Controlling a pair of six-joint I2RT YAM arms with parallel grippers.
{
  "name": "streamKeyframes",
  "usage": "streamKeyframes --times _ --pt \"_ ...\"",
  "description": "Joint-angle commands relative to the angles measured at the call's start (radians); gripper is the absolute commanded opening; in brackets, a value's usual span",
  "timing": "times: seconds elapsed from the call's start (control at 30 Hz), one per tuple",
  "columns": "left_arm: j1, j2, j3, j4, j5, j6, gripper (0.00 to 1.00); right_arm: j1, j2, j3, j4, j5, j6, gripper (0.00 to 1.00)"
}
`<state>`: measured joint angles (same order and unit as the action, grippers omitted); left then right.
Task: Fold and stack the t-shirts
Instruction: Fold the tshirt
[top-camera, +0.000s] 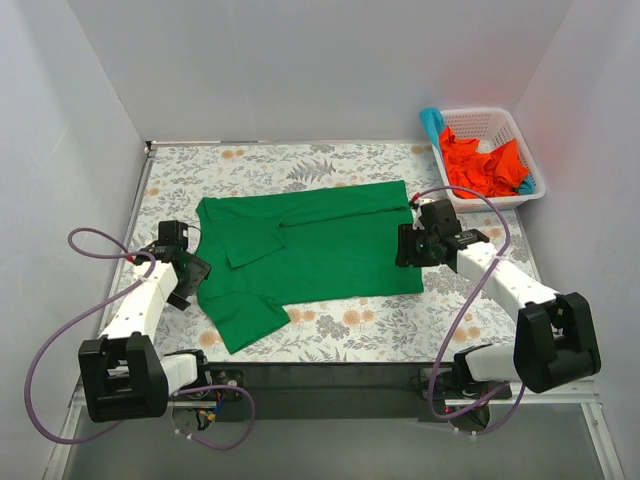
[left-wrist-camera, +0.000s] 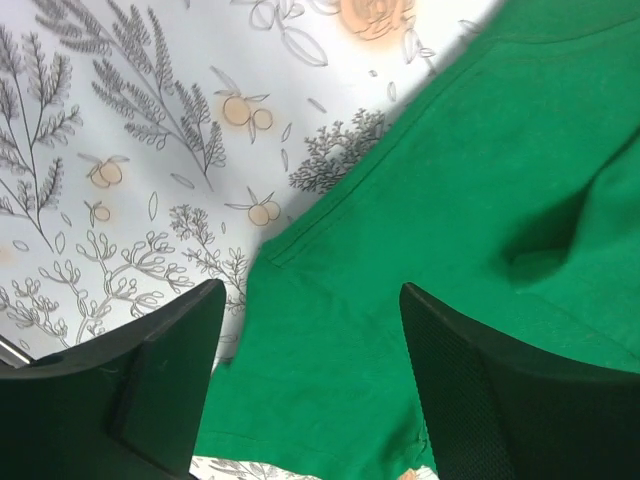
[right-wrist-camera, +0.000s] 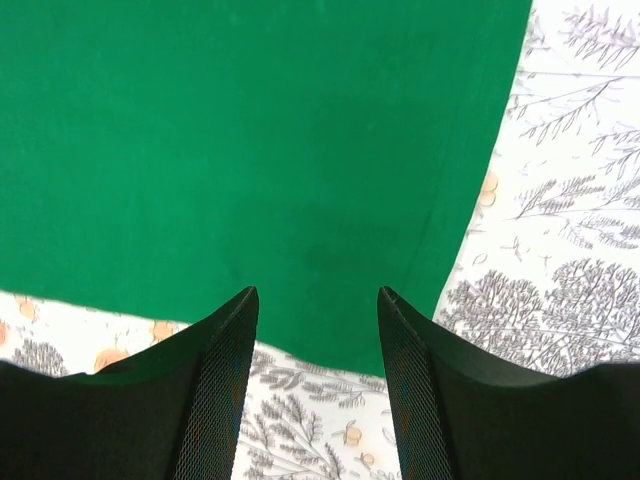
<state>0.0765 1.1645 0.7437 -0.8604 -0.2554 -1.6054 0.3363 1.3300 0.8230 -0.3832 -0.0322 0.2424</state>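
A bright green t-shirt (top-camera: 310, 250) lies partly folded on the flowered table, collar to the left, one sleeve pointing to the near edge. My left gripper (top-camera: 190, 272) is open over the shirt's left edge; in the left wrist view green cloth (left-wrist-camera: 420, 260) lies between the fingers (left-wrist-camera: 170, 360). My right gripper (top-camera: 408, 247) is open over the shirt's right hem; in the right wrist view the hem corner (right-wrist-camera: 400, 330) lies between the fingers (right-wrist-camera: 215, 380). Orange-red shirts (top-camera: 485, 165) and a teal-blue one (top-camera: 433, 122) lie in the white basket.
The white lattice basket (top-camera: 528, 150) stands at the back right corner. White walls close the table at the back and both sides. The flowered tablecloth (top-camera: 370, 325) shows in front of the shirt.
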Motion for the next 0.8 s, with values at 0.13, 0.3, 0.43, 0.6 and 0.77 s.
streamKeyframes --times 0.13,0.3,0.43,0.6,0.77 --pt "0.003 0.056 -0.02 -0.009 -0.032 -0.094 0.6 0.009 -0.068 -0.035 0.017 -0.041 -0.002 0.58" --pt "0.003 0.116 -0.062 0.029 -0.013 -0.062 0.54 0.009 -0.078 -0.071 0.033 -0.034 0.003 0.58" --pt "0.003 0.116 -0.092 0.073 -0.027 -0.024 0.52 0.009 -0.08 -0.093 0.04 -0.031 0.008 0.58" --pt "0.003 0.138 -0.11 0.098 -0.021 -0.008 0.43 0.009 -0.086 -0.116 0.038 -0.029 0.02 0.58" --pt "0.003 0.147 -0.122 0.124 -0.013 0.013 0.25 0.001 -0.12 -0.168 0.021 0.009 0.063 0.57"
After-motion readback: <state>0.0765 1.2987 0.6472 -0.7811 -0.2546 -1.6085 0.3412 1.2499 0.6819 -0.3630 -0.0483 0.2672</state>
